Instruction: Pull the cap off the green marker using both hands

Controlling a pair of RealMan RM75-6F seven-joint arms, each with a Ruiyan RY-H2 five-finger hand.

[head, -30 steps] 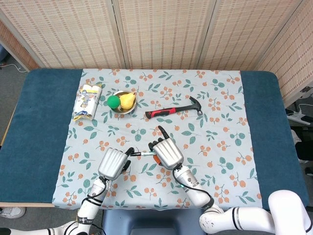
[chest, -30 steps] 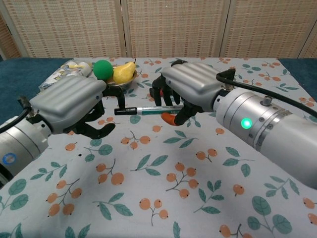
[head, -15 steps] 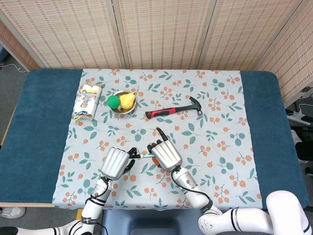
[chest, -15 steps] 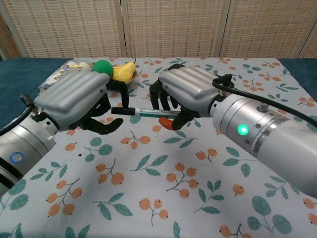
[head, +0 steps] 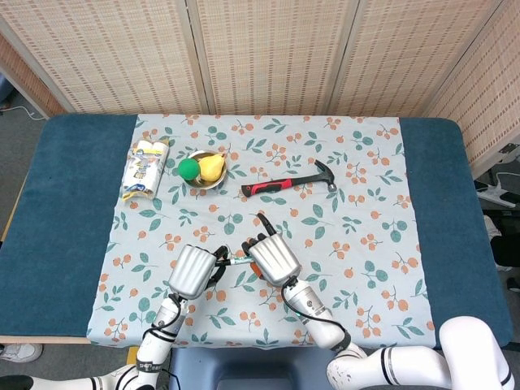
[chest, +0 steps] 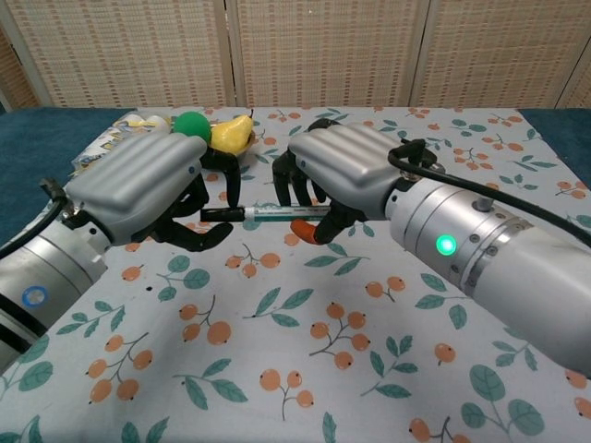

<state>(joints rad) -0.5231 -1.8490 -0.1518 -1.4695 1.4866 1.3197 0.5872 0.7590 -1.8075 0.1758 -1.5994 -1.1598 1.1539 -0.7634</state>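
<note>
Because the slim white-barrelled green marker [chest: 277,212] is held level above the flowered tabletop [chest: 277,369], its long axis running left to right between the two hands, the pull must go along that line. The barrel is gripped by the curled fingers of the right robot hand [chest: 337,175]. The black cap [chest: 222,214] lies at the left robot hand [chest: 148,189], whose fingers are curled about it; a firm hold cannot be confirmed.

Red-handled hammer [head: 288,184] on floral cloth [head: 366,203]; bowl [head: 205,180] holding green ball [head: 188,168] and yellow pear [head: 212,166]; packet [head: 145,168] just left.
</note>
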